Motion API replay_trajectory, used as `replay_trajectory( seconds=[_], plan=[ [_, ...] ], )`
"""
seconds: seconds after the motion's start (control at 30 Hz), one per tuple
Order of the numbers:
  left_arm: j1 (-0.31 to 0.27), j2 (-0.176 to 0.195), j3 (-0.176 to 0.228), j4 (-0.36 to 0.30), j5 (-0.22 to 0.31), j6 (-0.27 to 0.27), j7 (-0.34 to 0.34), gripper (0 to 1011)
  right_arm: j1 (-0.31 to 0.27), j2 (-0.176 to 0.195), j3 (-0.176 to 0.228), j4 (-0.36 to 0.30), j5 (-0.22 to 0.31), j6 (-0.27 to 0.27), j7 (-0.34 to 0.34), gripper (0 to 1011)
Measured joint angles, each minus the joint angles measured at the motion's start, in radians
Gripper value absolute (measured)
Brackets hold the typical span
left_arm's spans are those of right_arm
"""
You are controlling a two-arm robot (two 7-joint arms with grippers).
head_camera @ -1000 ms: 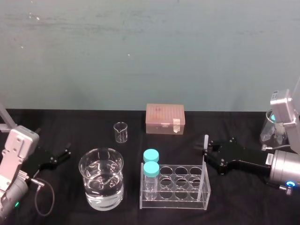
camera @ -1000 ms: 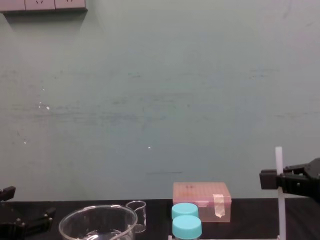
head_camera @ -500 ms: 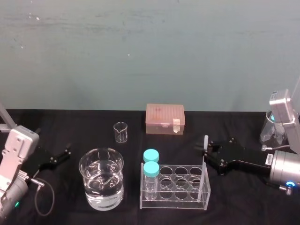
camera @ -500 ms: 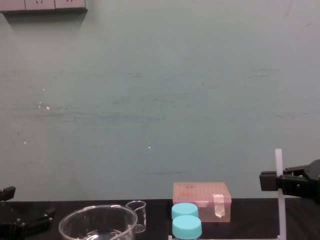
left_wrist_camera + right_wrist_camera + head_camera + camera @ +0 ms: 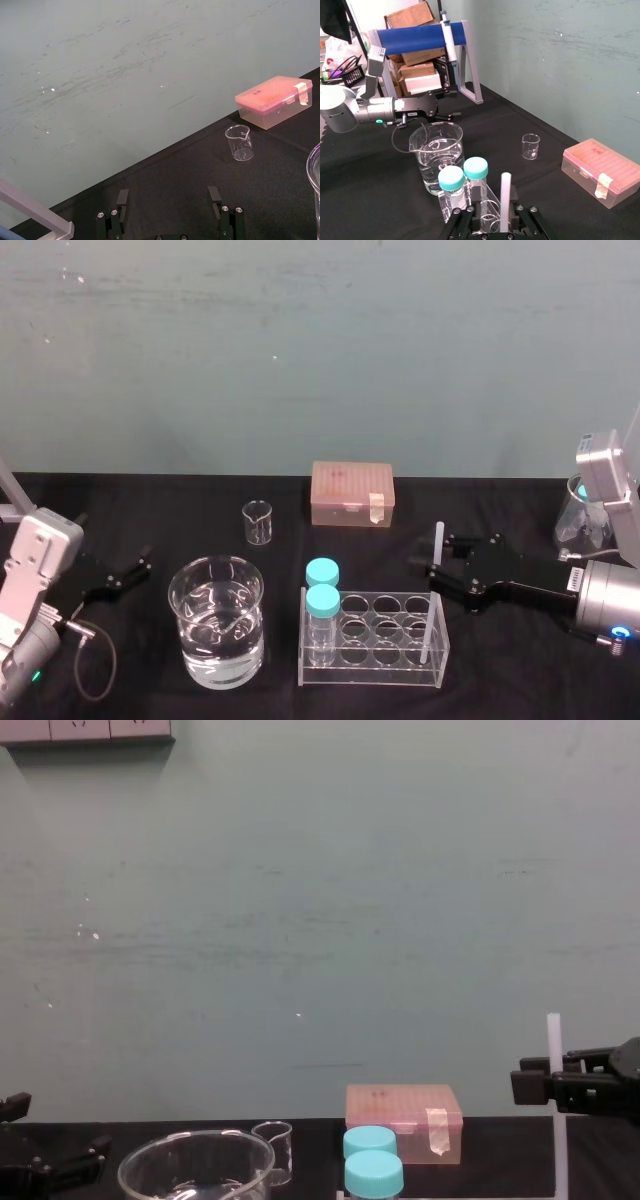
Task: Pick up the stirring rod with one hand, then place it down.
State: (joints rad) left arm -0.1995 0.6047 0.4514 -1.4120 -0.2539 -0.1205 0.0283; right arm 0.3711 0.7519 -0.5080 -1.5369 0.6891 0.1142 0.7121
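Observation:
The stirring rod (image 5: 432, 585), thin, white and translucent, stands upright in a right-hand hole of the clear tube rack (image 5: 375, 677). It rises well above the blue-capped bottles (image 5: 322, 586). My right gripper (image 5: 432, 552) reaches in from the right at the rod's upper part. Its fingers are open on either side of the rod (image 5: 505, 195), with a small gap on each side. In the chest view the rod (image 5: 553, 1040) pokes up above the right gripper (image 5: 535, 1082). My left gripper (image 5: 135, 570) rests open at the table's left, with nothing between its fingers (image 5: 214, 196).
A large beaker of water (image 5: 216, 622) stands left of the rack. A small empty beaker (image 5: 257, 521) and a pink lidded box (image 5: 351, 492) sit behind. A glass flask (image 5: 580, 512) is at the far right, and a blue pipette stand (image 5: 422, 39) beyond the left arm.
The right gripper's fingers have spread apart and let go of the rod, which now stands free in the rack. The left arm has not moved.

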Motion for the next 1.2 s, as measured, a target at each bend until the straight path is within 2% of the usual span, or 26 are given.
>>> replay_trajectory(
  seconds=[0.3, 0.37, 0.4, 0.5, 0.53, 0.73, 1.2],
  plan=[
    [0.0, 0.0, 0.0, 0.0, 0.0, 0.0, 0.0, 1005, 0.0, 0.0, 0.0, 0.0, 0.0, -0.001, -0.001, 612],
    [0.0, 0.0, 0.0, 0.0, 0.0, 0.0, 0.0, 1005, 0.0, 0.0, 0.0, 0.0, 0.0, -0.001, -0.001, 647],
    [0.0, 0.0, 0.0, 0.0, 0.0, 0.0, 0.0, 1005, 0.0, 0.0, 0.0, 0.0, 0.001, -0.001, -0.001, 705],
    [0.0, 0.0, 0.0, 0.0, 0.0, 0.0, 0.0, 1005, 0.0, 0.0, 0.0, 0.0, 0.001, -0.001, -0.001, 769],
    [0.0, 0.0, 0.0, 0.0, 0.0, 0.0, 0.0, 1005, 0.0, 0.0, 0.0, 0.0, 0.001, -0.001, -0.001, 824],
    [0.0, 0.0, 0.0, 0.0, 0.0, 0.0, 0.0, 1005, 0.0, 0.0, 0.0, 0.0, 0.001, -0.001, -0.001, 989],
    [0.0, 0.0, 0.0, 0.0, 0.0, 0.0, 0.0, 1005, 0.0, 0.0, 0.0, 0.0, 0.001, -0.001, -0.001, 1003]
  ],
)
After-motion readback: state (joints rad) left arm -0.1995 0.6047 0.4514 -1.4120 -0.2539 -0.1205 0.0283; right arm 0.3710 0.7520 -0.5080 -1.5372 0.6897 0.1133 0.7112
